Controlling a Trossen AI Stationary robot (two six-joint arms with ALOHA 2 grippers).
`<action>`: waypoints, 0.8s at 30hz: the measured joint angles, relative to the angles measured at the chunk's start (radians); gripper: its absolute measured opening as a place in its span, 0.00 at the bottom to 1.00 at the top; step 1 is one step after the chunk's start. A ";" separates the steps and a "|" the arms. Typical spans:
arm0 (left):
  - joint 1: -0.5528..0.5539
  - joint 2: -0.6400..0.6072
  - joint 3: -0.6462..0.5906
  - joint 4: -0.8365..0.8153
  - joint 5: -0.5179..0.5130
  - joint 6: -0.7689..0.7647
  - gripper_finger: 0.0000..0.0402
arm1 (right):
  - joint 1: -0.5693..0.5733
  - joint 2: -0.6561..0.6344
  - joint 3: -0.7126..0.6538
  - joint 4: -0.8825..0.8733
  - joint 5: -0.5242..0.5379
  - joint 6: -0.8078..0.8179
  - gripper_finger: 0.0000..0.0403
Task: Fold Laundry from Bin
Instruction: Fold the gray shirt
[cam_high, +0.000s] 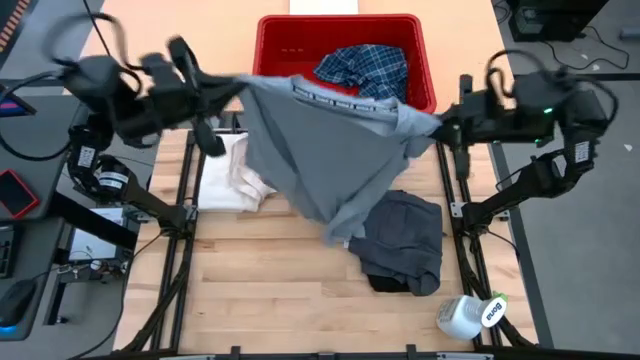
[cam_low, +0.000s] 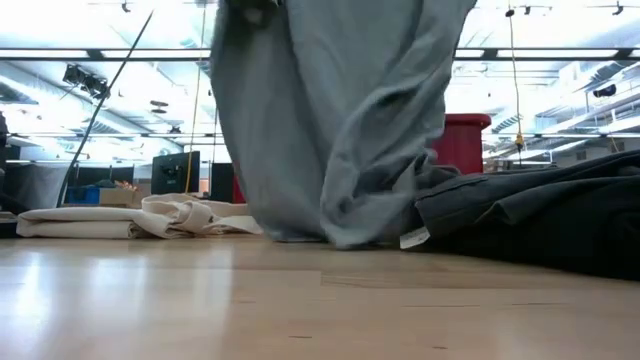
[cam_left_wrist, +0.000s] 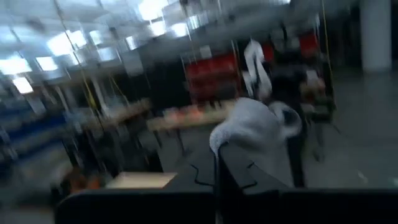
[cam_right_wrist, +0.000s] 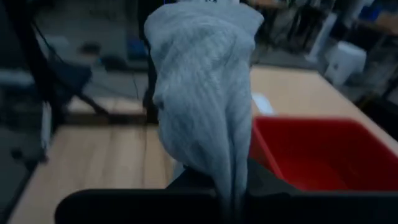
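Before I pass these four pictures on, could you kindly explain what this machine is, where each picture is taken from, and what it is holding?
It is a two-armed robot at a wooden table. One picture looks straight down, one looks level across the table top, and two come from cameras on the wrists. The left gripper and right gripper are each shut on an end of the light grey garment, stretched in the air between them, its bottom trailing on the table. The red bin at the far edge holds a plaid shirt. A dark grey garment, a cream cloth and a white bottle lie on the table.
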 joint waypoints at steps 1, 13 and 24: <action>0.001 0.003 0.000 0.057 0.000 0.034 0.00 | 0.000 0.000 0.013 0.022 -0.003 0.004 0.03; 0.000 0.004 0.000 0.319 -0.086 0.326 0.00 | 0.024 -0.010 0.023 0.461 0.317 -0.160 0.04; 0.001 0.005 0.000 0.390 -0.150 0.404 0.00 | 0.062 0.014 0.022 0.690 0.524 -0.458 0.04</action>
